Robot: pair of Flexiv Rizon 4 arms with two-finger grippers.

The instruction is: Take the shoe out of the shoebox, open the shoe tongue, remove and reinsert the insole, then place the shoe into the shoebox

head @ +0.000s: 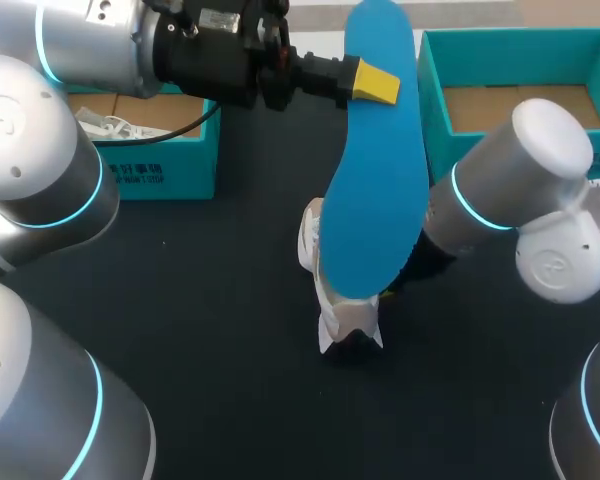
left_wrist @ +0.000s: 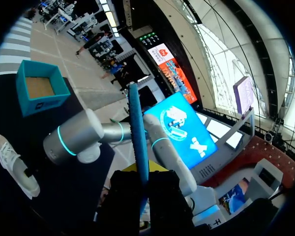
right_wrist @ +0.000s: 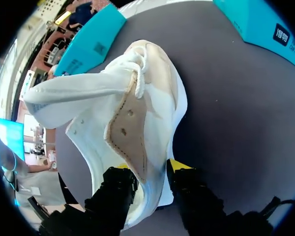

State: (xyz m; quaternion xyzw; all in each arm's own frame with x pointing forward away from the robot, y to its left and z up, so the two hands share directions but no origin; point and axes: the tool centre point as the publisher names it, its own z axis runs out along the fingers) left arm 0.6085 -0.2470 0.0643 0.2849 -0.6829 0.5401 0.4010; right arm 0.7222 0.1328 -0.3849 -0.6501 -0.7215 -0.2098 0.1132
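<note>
The left tool (head: 372, 82) is clenched on the far end of the blue insole (head: 375, 190), which hangs in the air over the shoe (head: 345, 320). The right tool (right_wrist: 150, 169) pinches the white shoe's side wall, one finger inside and one outside, at the middle of the table (head: 220, 330). A left box (head: 165, 170) and a right box (head: 435, 95) stand at the far side.

Dark matte table (head: 180, 300) underneath

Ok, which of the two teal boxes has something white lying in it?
The left teal box: white wrapping lies inside it. The right teal box shows only its brown cardboard floor.
</note>
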